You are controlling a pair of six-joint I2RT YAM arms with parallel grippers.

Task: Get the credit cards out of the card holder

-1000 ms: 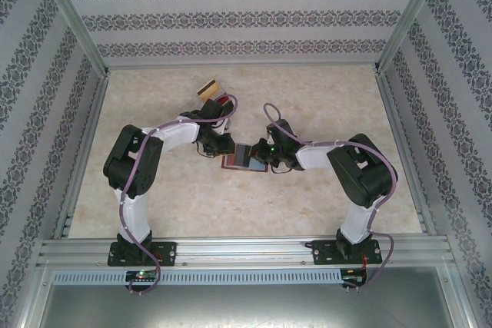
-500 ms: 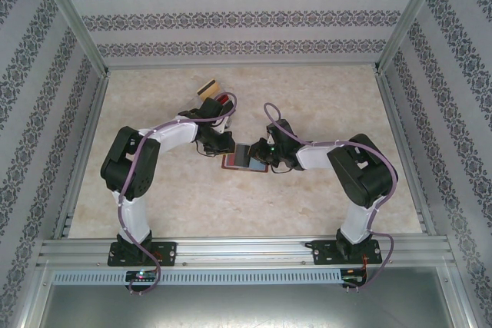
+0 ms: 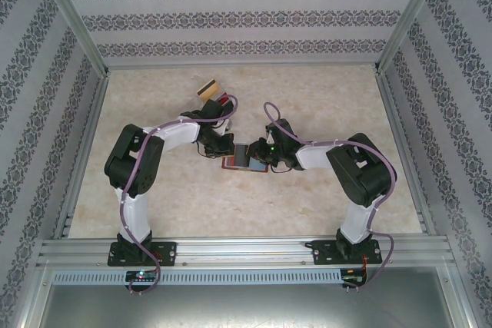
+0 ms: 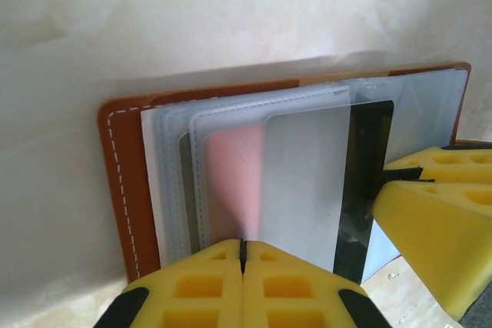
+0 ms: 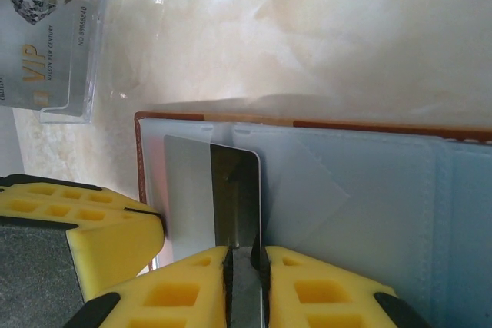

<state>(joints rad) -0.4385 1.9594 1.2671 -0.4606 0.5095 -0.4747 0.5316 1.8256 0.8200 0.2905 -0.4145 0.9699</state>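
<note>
Marble tabletop (image 3: 323, 97) holds a VIP card (image 5: 46, 51) in a clear tray beside card holder (image 5: 361, 182).

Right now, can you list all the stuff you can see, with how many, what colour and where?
card holder: one, brown with white stitching, lying open mid-table between the pincers.
plastic sleeves: several, clear, inside the holder.
silver card: one, grey-silver, sticking out of a sleeve.
VIP card: one, silver with gold letters, in a clear tray beside the holder.
tan and dark cards: a small pile, toward the far side of the table.
table: one, cream marble pattern.
walls: white with grey patterned stripes.
left pincer: one, yellow pads, shut at the holder's edge.
right pincer: one, yellow pads, part open around the card's edge.
</note>
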